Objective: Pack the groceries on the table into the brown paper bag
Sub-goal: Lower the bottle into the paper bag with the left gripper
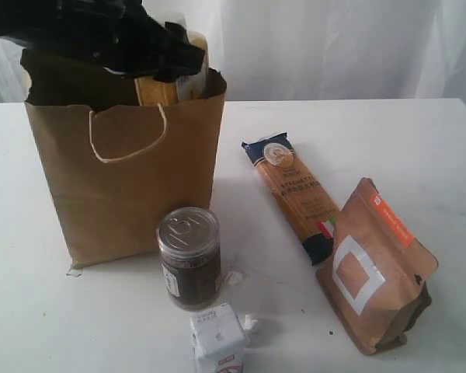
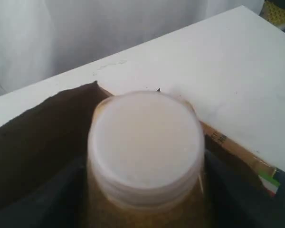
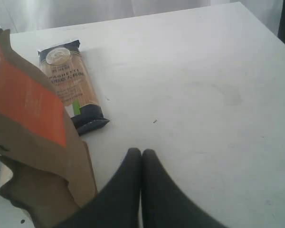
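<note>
Where the bag (image 1: 124,179) stands: upright on the left part of the table (image 1: 419,155), mouth open, 1 pale cord handle showing on its front.
Left gripper (image 1: 171,62): over the bag's mouth, its 2 dark fingers (image 2: 42,199) clamped on the sides of the bottle.
Bottle (image 2: 145,142): upright in the bag's mouth near its right edge, with the white cap above the rim and the yellow grain partly below it.
Jar (image 1: 189,260): upright on the table just in front of the bag's right corner, dark contents, silver top.
Carton (image 1: 217,342): upright, farther out in front of the bag than the jar, a little to the jar's right and near it.
Spaghetti (image 1: 295,194): lying flat to the right of the bag, apart from it, with its far end nearer the bag than its near end.
Pouch (image 1: 377,272): well to the right of the bag, beyond the spaghetti, tilted, orange label near its top; whether it touches the spaghetti I cannot tell.
Right gripper (image 3: 141,156): well to the right of the bag, just beside the pouch, over bare table, fingers pressed together, holding nothing.
</note>
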Robot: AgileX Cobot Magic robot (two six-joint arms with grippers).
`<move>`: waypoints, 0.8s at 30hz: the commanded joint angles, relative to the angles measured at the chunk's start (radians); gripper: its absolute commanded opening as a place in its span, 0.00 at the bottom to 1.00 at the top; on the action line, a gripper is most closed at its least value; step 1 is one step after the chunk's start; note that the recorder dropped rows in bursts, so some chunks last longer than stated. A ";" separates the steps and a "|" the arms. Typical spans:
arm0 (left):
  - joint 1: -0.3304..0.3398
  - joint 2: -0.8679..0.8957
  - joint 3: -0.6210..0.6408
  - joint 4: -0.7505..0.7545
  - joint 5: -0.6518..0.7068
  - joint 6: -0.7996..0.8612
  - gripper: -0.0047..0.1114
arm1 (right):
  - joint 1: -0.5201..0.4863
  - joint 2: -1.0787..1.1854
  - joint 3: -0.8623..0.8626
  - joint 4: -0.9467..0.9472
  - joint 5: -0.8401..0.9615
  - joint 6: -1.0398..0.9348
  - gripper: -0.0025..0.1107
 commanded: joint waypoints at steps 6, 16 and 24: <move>0.024 -0.018 -0.007 -0.028 0.011 -0.135 0.04 | -0.003 -0.003 0.004 -0.007 -0.013 0.004 0.02; 0.024 -0.001 -0.007 -0.023 -0.004 -0.219 0.04 | -0.003 -0.003 0.004 -0.007 -0.013 0.004 0.02; 0.024 -0.046 -0.007 0.040 0.111 -0.041 0.04 | -0.003 -0.003 0.004 -0.007 -0.013 0.004 0.02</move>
